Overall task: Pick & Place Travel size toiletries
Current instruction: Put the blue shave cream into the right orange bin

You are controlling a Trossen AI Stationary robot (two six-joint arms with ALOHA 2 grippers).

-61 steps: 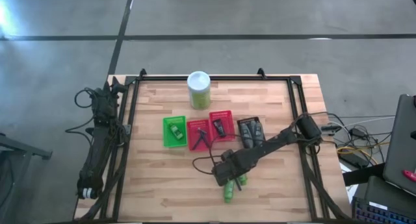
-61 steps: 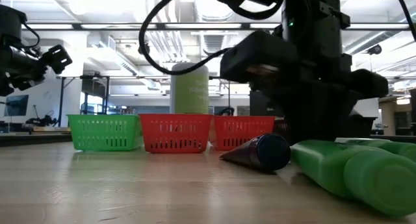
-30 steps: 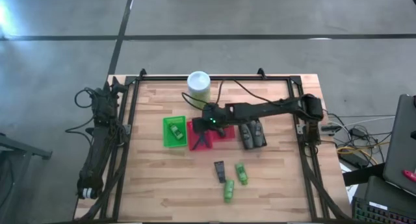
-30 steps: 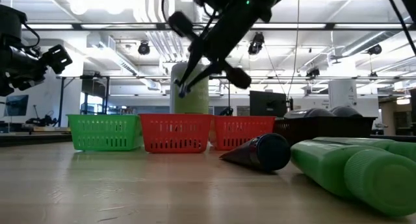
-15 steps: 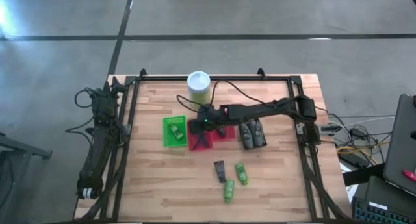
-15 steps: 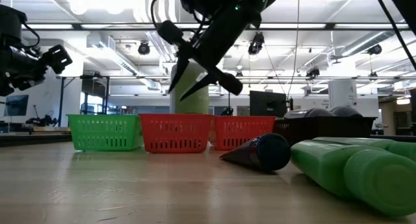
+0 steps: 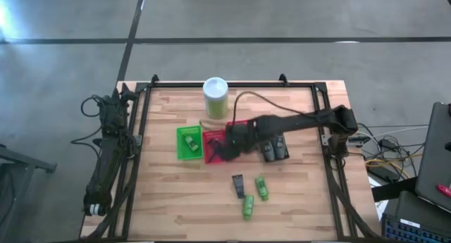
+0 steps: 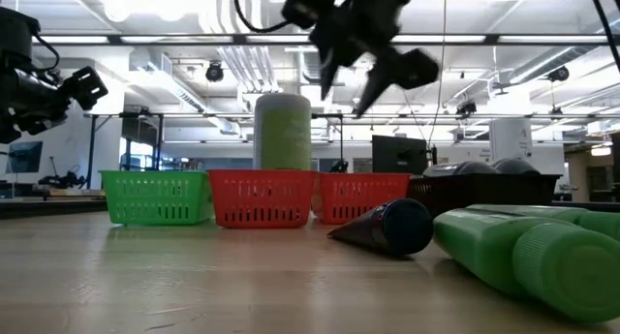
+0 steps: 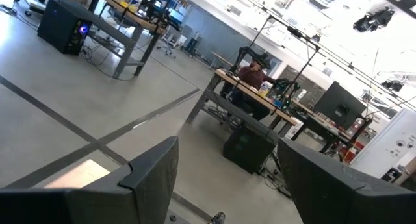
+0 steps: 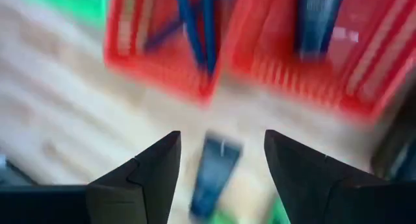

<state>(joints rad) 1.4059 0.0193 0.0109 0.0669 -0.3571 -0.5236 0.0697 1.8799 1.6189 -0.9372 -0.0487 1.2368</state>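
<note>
Black flat tube (image 7: 239, 185): you have it lying loose on the bare wood, below and ahead of the right gripper (image 7: 224, 148), between its spread fingers in the wrist view (image 10: 214, 170)
Green tubes (image 7: 255, 196): just beside that tube, toward the near edge, open table around them
Right gripper: your jaws stand apart, holding nothing, raised over the red baskets (image 7: 228, 144)
Obstacles: the green basket (image 7: 188, 142), dark basket (image 7: 273, 146) and canister (image 7: 215, 96) crowd the far side
Left gripper (image 9: 221, 178): parked off the table's left edge, fingers wide apart
</note>
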